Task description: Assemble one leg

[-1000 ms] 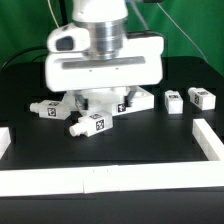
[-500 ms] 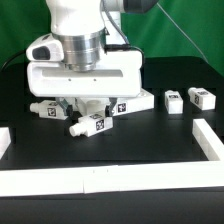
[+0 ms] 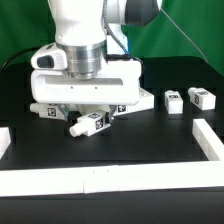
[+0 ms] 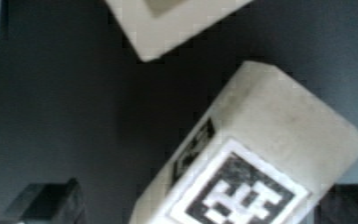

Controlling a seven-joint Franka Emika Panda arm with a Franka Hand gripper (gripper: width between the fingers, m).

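Gripper [image 3: 84,106]: low near the leg [image 3: 90,123]; spread open, both fingers [image 4: 51,203] showing. Leg: likely light, rigid, smooth plastic; best taken across blocky tagged middle.

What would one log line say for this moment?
phase: pre-grasp | end effector: open, low over leg | leg: lying flat, not gripped

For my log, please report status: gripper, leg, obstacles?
Gripper low over leg, jaws open. Leg lying on table. Two spare legs off to exterior view's right, apart.
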